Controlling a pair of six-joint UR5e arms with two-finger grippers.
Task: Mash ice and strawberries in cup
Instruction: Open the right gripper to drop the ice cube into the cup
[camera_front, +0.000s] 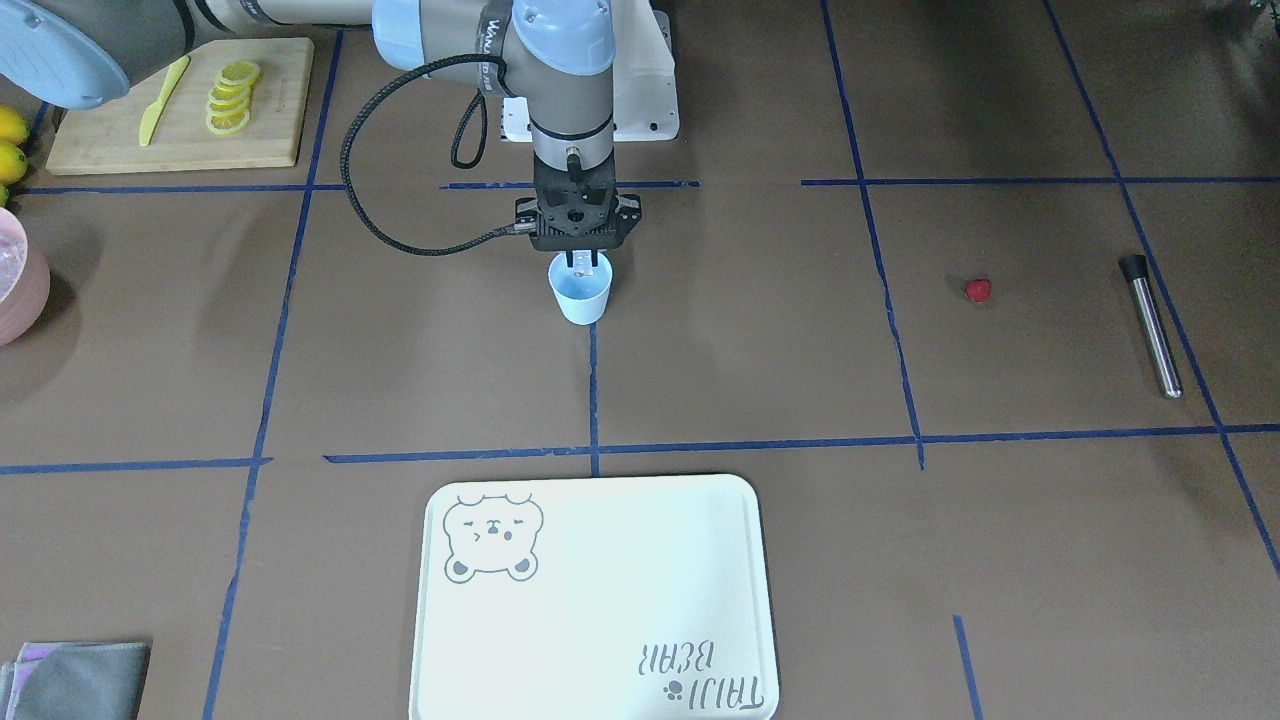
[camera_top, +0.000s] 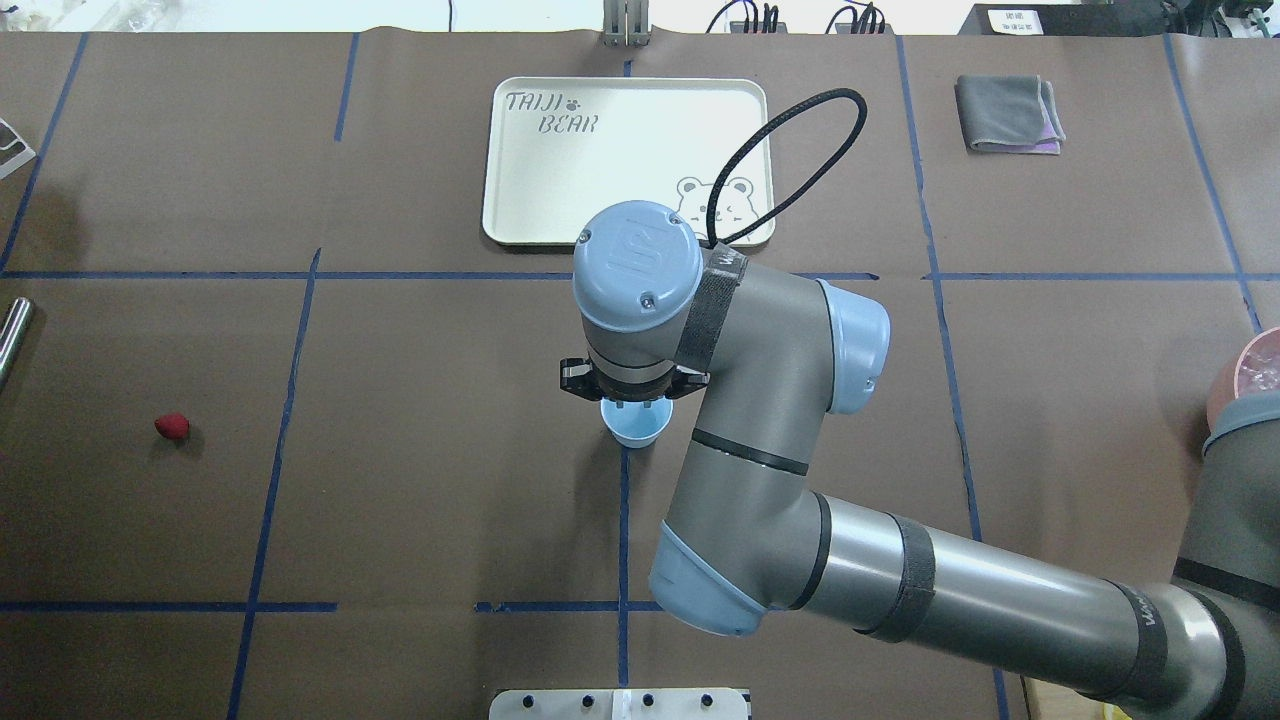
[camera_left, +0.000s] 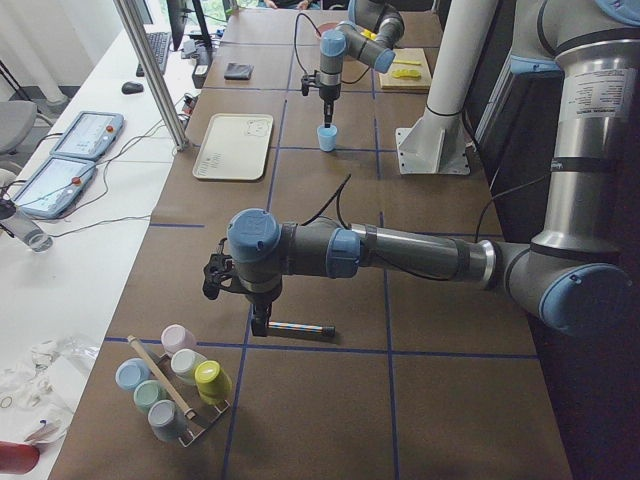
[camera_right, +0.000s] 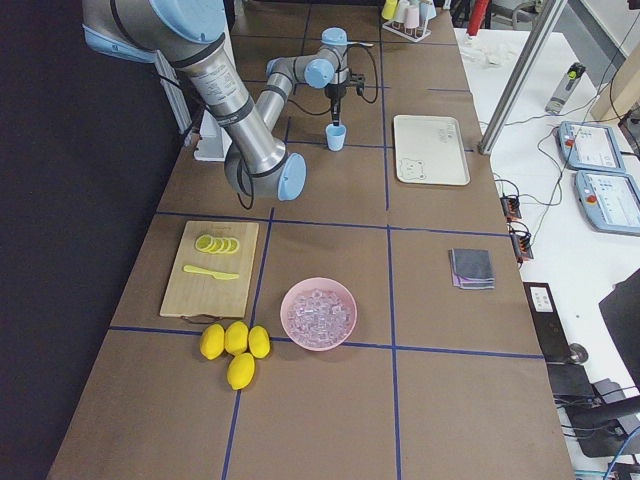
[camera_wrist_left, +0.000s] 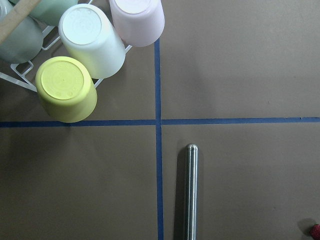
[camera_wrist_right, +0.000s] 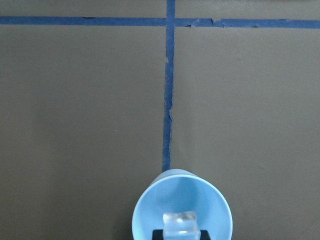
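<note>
One ice cube (camera_wrist_right: 181, 224) pinched in the right gripper (camera_front: 582, 266), fingers narrow around it, directly over the open mouth of the cup (camera_front: 580, 300). Pale blue and upright on the brown table (camera_front: 740, 360), at the centre of the front-facing view, sitting on the end of a blue tape line (camera_front: 593, 390). At the bottom centre of the right wrist view, same cube between the dark fingertips, framed by the cup's rim. More ice (camera_right: 318, 310) heaped in a pink bowl (camera_right: 318, 345), lower centre of the right-side view, well apart from the cup. Lone strawberry (camera_front: 978, 290) lying at the right of the front-facing view, well apart from the cup, near a steel rod (camera_front: 1155, 335) further right. Left gripper (camera_left: 262, 322) high over the table in the lower left of the left-side view, by one end of that rod; spread or closed, cannot tell. In the left wrist view, rod's rounded tip at bottom centre, upturned cups (camera_wrist_left: 92, 42) at upper left, a sliver of the strawberry at the lower right corner.
</note>
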